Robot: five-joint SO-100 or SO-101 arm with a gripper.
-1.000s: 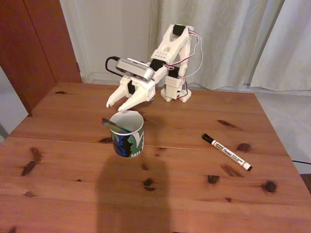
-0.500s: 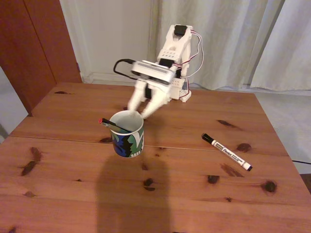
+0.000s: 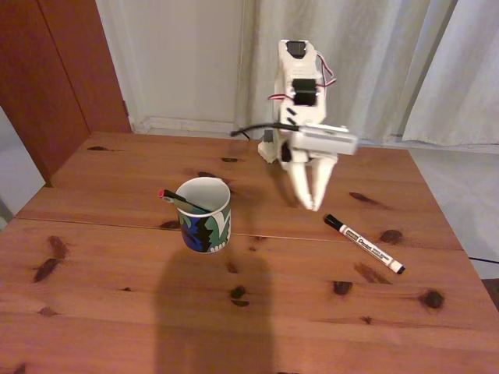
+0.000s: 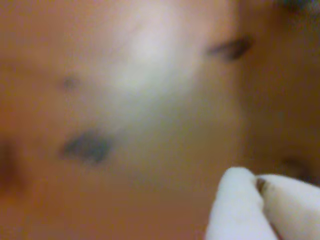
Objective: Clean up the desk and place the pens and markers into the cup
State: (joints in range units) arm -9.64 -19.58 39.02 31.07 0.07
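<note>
- Arm pose in the fixed view: the white arm rises upright from its base at the far edge of the table [image 3: 117,312], then folds over at the top so that the wrist slants down.
- Tool [image 3: 312,204] points down at the wood, hovering above the surface without touching it, to the right of the cup [image 3: 204,214] and just up-left of the marker's black cap.
- Fingers [image 3: 300,183] lie close together, tips nearly meeting, with nothing between them; the blurred wrist view agrees, showing the two white tips [image 4: 257,187] pressed side by side at the lower right over bare, knotted wood.
- A boxy grey-white module sits crosswise on the wrist above the fingers, with a black cable looping off to its left.
- White marker [image 3: 365,244] lies flat on the table at the right, black cap toward the arm, its body running diagonally down to the right, near a dark knot.
- Patterned cup stands upright left of centre, on the seam in the tabletop.
- Black pen with a red tip [image 3: 181,199] rests inside the cup, leaning so that its red end sticks out over the left rim.
- A soft shadow falls on the wood in front of the cup.
</note>
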